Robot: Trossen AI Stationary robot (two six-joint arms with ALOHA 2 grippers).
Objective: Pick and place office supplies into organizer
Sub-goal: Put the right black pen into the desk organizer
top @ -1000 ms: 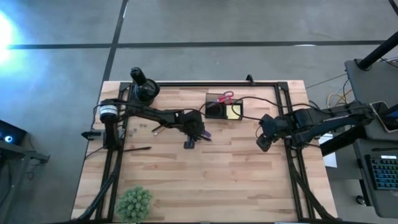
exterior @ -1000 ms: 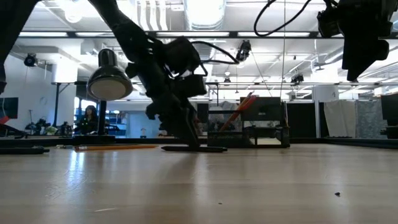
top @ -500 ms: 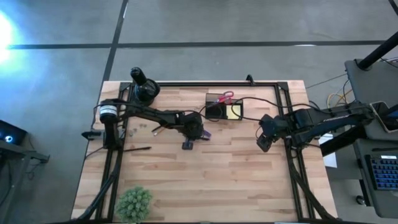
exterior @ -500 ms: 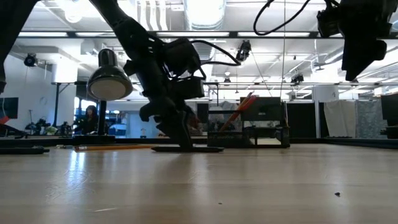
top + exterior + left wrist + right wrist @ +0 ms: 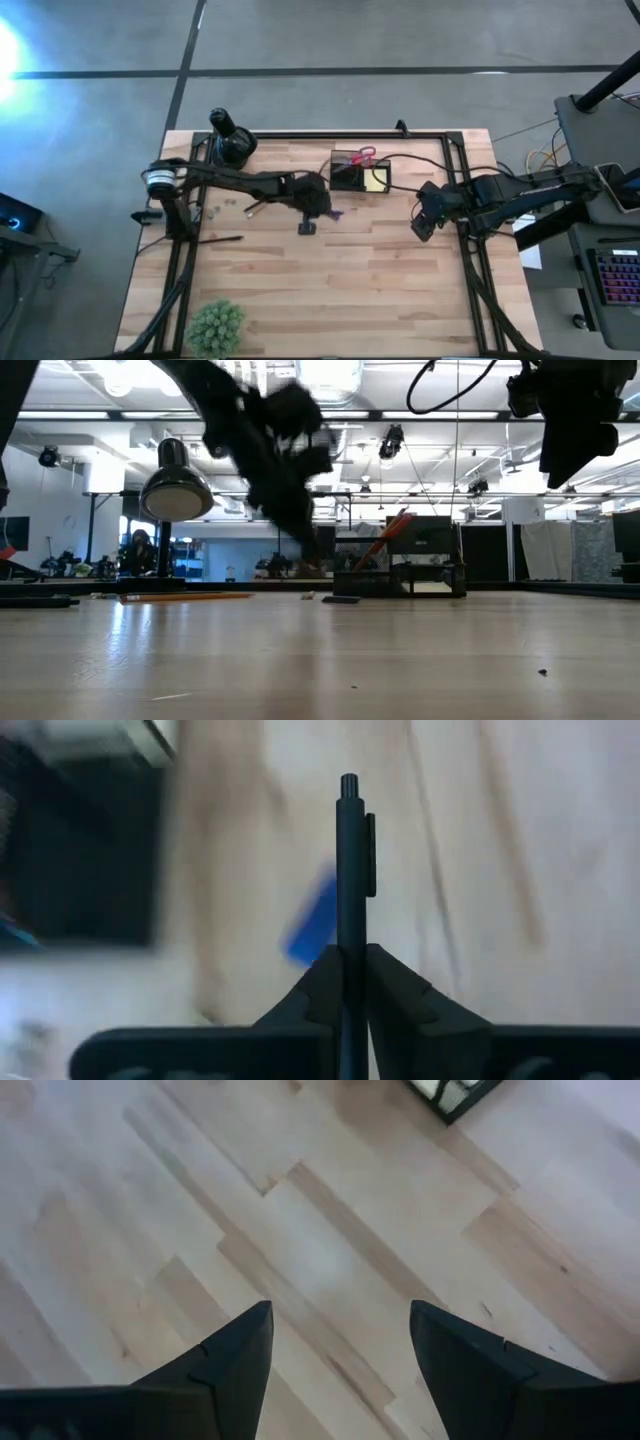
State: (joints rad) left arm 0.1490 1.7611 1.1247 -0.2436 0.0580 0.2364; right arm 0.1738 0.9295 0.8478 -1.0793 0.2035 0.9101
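Presently, left tool: clamped on black pen, pen axis continuing past the fingertips.
Organizer: just beyond left tool, nearer than right.
Right tool: held open, waiting apart.

Blurred left arm above the wooden table, organizer behind, desk lamp nearby.

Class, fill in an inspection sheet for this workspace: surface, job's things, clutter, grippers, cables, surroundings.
Surface: wooden table, black frame round it.
Job's things: organizer at the far edge, holding red scissors and yellow pad; black pen in the left gripper; orange pencil lying flat.
Clutter: green plant; black lamp.
Grippers: left gripper shut on the pen; right gripper open, empty, above the table.
Cables: black cable beside the organizer.
Surroundings: grey floor; a person far behind.
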